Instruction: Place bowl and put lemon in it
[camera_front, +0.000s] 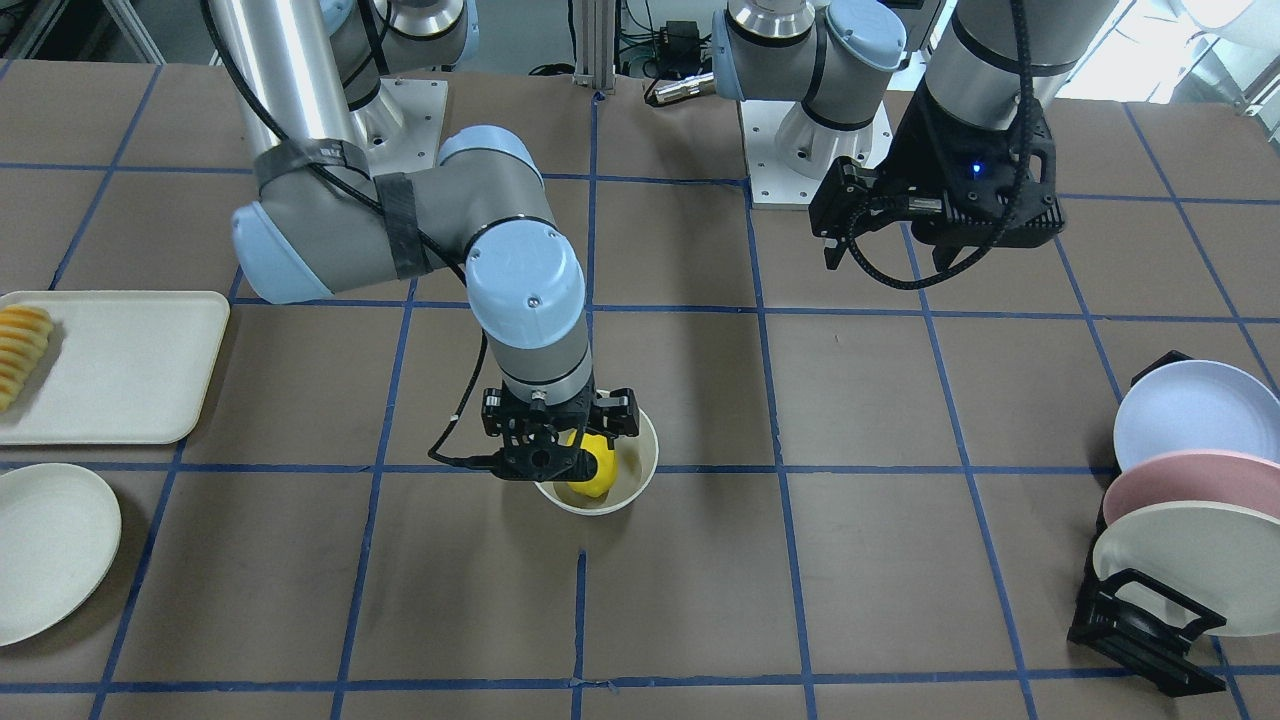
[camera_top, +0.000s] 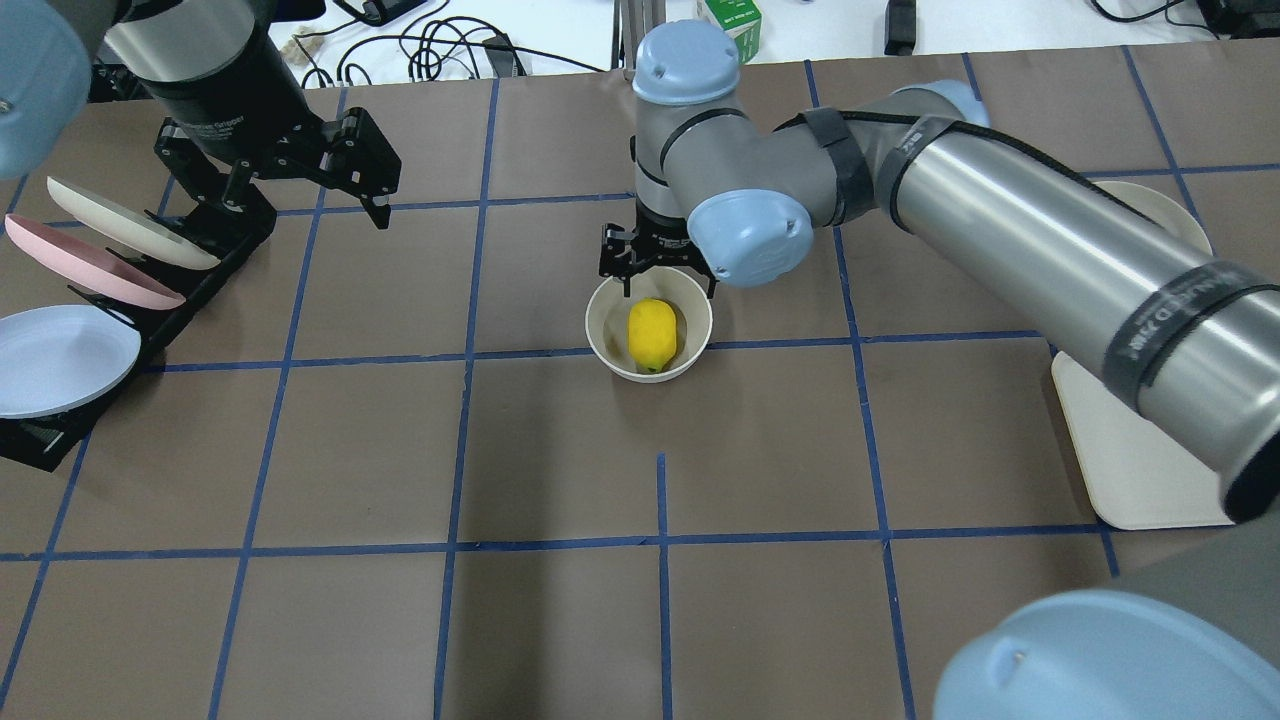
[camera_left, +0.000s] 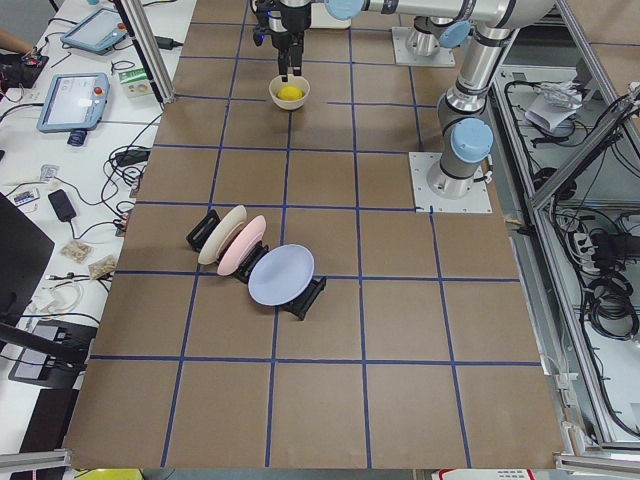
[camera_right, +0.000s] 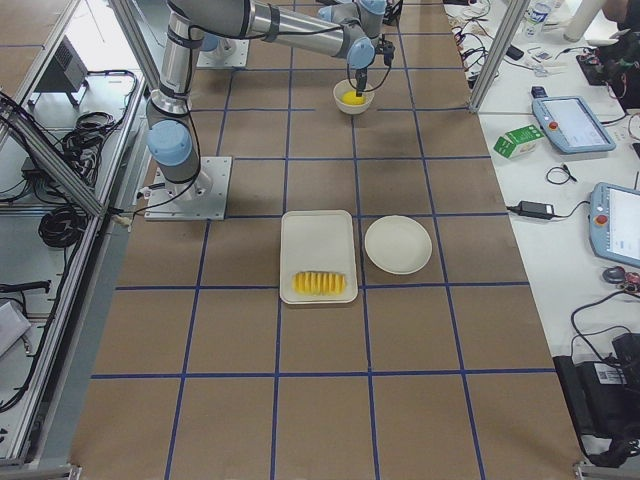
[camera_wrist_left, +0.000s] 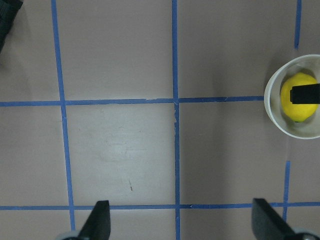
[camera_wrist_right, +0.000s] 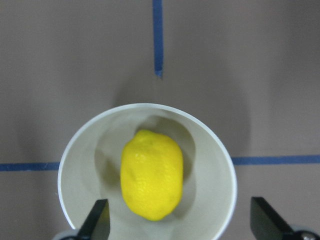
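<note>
Over on the left, the black two-finger left gripper (camera_front: 888, 258) hangs above the brown paper-covered table (camera_top: 760, 450), fingers spread wide and holding nothing. In the middle, the deep glossy off-white bowl (camera_top: 600, 345) sits upright, and the small bright yellow oval lemon (camera_top: 652, 335) lies loose inside it. The black right gripper (camera_top: 665, 283) hovers just above, fingers splayed, gripping nothing. Looks like the drop's done to me. Next it probably needs a straight lift so the fingers don't clip the rim.
</note>
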